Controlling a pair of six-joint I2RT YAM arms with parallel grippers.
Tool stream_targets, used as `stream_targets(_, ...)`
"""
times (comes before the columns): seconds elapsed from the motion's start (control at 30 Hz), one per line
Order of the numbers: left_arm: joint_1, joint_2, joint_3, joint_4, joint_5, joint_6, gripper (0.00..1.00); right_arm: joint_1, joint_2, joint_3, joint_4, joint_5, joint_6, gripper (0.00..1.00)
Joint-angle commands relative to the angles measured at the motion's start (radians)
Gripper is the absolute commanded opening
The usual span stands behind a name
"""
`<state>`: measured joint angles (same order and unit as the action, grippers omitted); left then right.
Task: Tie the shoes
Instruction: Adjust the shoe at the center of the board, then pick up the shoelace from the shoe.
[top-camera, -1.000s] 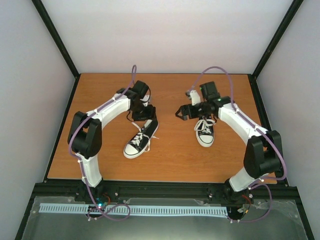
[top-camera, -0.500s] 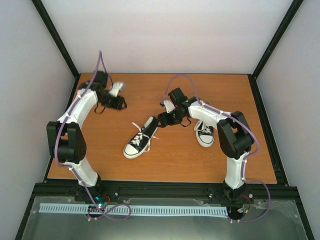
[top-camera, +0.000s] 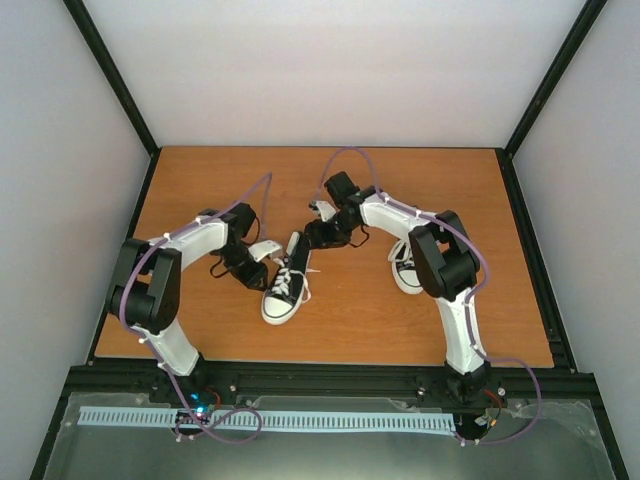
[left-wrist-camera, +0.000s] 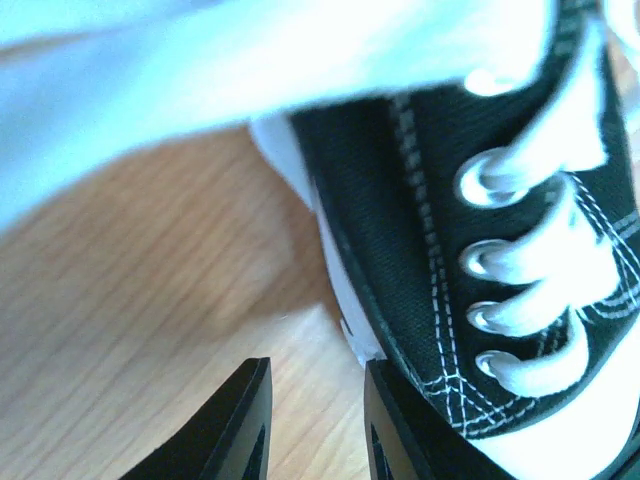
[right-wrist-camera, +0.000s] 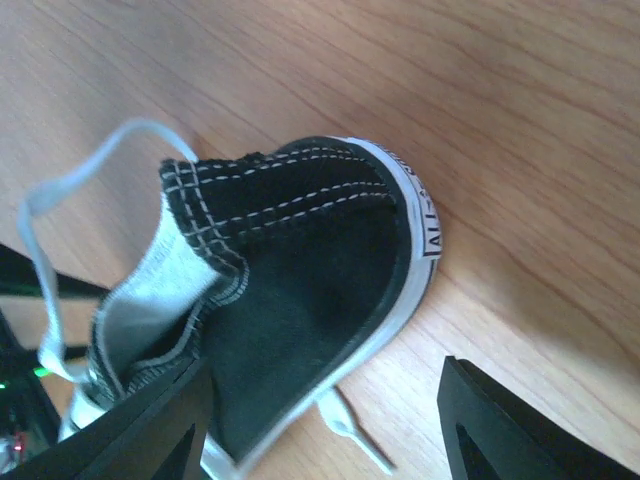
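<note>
We see one shoe (top-camera: 285, 282) lying central on the worktop (top-camera: 480, 320), toe toward 6 o'clock, its mate (top-camera: 405, 268) at 3 o'clock. Our left fingers (left-wrist-camera: 240, 425), narrowly parted and empty, sit beside its sole. Our right fingers (right-wrist-camera: 520, 430) gape wide at its heel.

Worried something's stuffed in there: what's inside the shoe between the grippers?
Inside the shoe, only pale lining shows at the heel; farther in toward the toe is covered.

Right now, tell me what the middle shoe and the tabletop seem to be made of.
The shoe's upper looks like matte black canvas, judging by its stitched seams. Its sole edge seems smooth white rubber. The tabletop shows wood grain with a faint sheen, perhaps laminate or veneer.
</note>
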<state>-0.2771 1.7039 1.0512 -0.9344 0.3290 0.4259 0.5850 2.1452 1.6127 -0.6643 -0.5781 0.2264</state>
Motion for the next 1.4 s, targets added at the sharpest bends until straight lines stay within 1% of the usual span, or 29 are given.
stream_targets(0.0, -0.030, -0.023, 0.006, 0.014, 0.091, 0.043, 0.29, 0.006, 0.046, 0.069, -0.008, -0.092, 0.038, 0.64)
stream_targets(0.13, -0.029, -0.058, 0.028, -0.016, 0.129, 0.067, 0.30, 0.004, 0.017, 0.095, -0.059, 0.001, -0.007, 0.63)
stream_targets(0.27, -0.018, -0.117, 0.059, -0.072, 0.124, 0.151, 0.32, 0.003, -0.064, 0.061, -0.134, 0.110, -0.113, 0.62)
stream_targets(0.33, -0.003, -0.151, 0.065, -0.107, 0.123, 0.218, 0.36, 0.003, -0.125, 0.001, -0.153, 0.133, -0.155, 0.61)
stream_targets(0.4, 0.016, -0.182, 0.061, -0.108, 0.105, 0.259, 0.42, 0.009, -0.191, -0.086, -0.146, 0.115, -0.173, 0.61)
stream_targets(0.53, 0.056, -0.181, 0.042, 0.018, 0.015, 0.265, 0.50, 0.084, -0.268, -0.244, -0.095, 0.063, -0.160, 0.63)
stream_targets(0.6, 0.059, -0.151, 0.037, 0.091, -0.027, 0.270, 0.51, 0.132, -0.273, -0.289, -0.071, 0.080, -0.127, 0.63)
stream_targets(0.67, 0.059, -0.110, 0.041, 0.145, -0.037, 0.278, 0.52, 0.159, -0.256, -0.308, -0.054, 0.094, -0.091, 0.63)
stream_targets(0.83, 0.059, 0.002, 0.105, 0.171, -0.020, 0.275, 0.53, 0.181, -0.198, -0.288, -0.053, 0.120, -0.033, 0.58)
stream_targets(0.97, 0.059, 0.027, 0.096, 0.197, 0.001, 0.272, 0.53, 0.183, -0.166, -0.277, -0.053, 0.121, -0.007, 0.51)
stream_targets(1.07, 0.059, 0.039, 0.092, 0.211, 0.014, 0.256, 0.53, 0.184, -0.148, -0.259, -0.062, 0.127, -0.007, 0.49)
stream_targets(1.13, 0.060, 0.040, 0.092, 0.213, 0.042, 0.249, 0.50, 0.184, -0.140, -0.246, -0.069, 0.133, 0.008, 0.47)
stream_targets(1.17, 0.059, 0.036, 0.093, 0.212, 0.058, 0.247, 0.45, 0.184, -0.137, -0.243, -0.071, 0.136, 0.015, 0.46)
stream_targets(1.27, 0.059, 0.008, 0.087, 0.204, 0.122, 0.250, 0.20, 0.188, -0.138, -0.245, -0.063, 0.153, 0.034, 0.39)
stream_targets(1.33, 0.059, -0.023, 0.077, 0.193, 0.171, 0.262, 0.10, 0.197, -0.139, -0.246, -0.059, 0.170, 0.047, 0.36)
stream_targets(1.37, 0.059, -0.037, 0.071, 0.184, 0.193, 0.271, 0.07, 0.203, -0.139, -0.241, -0.058, 0.179, 0.050, 0.35)
